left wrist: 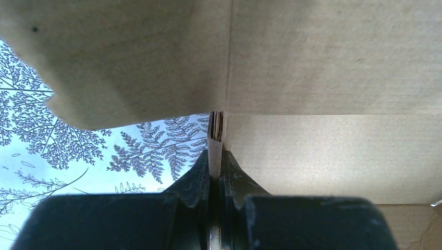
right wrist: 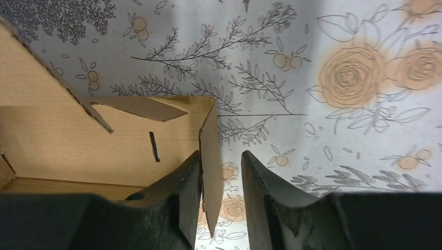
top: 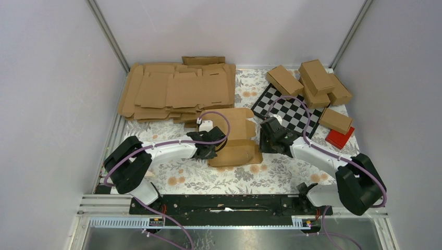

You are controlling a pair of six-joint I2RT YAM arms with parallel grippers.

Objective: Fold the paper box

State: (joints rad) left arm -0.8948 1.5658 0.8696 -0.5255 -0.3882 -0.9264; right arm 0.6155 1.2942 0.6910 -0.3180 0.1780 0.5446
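The paper box [top: 237, 138] is a brown die-cut carton, partly folded, lying mid-table between the two arms. My left gripper [top: 211, 150] is at its left side, shut on an upright cardboard edge [left wrist: 215, 138] of the box. My right gripper [top: 266, 139] is at its right side. In the right wrist view my right gripper [right wrist: 220, 172] is open, and a side flap [right wrist: 210, 156] of the box stands between the jaws, against the left finger, with a gap to the right finger. The box's inner panel with a slot [right wrist: 154, 146] lies to the left.
A stack of flat brown cardboard sheets [top: 177, 91] lies at the back left. Several folded brown boxes [top: 312, 80] sit at the back right by a black-and-white checkerboard [top: 289, 112]. A small red box [top: 340, 138] lies at the right. The floral cloth [top: 198, 177] covers the table.
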